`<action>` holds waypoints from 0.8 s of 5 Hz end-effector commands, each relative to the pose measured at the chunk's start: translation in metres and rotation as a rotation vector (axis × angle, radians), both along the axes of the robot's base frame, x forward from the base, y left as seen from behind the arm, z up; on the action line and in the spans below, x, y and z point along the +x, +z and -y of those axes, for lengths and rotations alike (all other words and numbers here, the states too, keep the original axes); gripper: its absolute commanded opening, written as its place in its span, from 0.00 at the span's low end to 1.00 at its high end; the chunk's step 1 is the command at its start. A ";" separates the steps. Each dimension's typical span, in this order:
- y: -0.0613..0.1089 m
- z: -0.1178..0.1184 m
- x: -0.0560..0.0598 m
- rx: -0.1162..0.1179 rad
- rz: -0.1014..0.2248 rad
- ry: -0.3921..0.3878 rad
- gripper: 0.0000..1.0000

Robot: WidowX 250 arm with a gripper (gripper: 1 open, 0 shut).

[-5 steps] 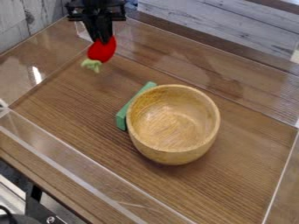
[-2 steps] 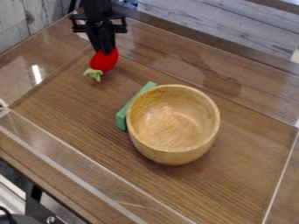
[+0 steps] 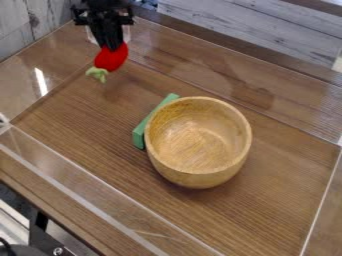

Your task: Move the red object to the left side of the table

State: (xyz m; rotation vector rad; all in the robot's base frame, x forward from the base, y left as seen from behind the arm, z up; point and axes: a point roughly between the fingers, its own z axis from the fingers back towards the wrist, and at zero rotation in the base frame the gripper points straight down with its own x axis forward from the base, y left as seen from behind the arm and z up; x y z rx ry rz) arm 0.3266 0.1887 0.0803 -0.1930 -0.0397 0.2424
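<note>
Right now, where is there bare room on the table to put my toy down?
There's bare wood on the table behind and right of the wooden bowl, and another patch front-left of it. It's crowded where the green block sits beside the bowl, and around the red toy in the fingers.

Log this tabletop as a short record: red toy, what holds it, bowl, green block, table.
red toy: off to one side of the bowl, green stub downward
held by: gripper, closed on the toy
bowl: wooden, round, nothing inside
green block: right beside the bowl
table: brown wood grain, low clear walls
</note>
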 end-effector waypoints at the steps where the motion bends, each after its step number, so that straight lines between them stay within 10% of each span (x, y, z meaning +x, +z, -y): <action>1: 0.011 -0.007 0.006 0.010 0.036 -0.018 0.00; 4: 0.004 -0.006 -0.002 -0.088 0.003 -0.069 0.00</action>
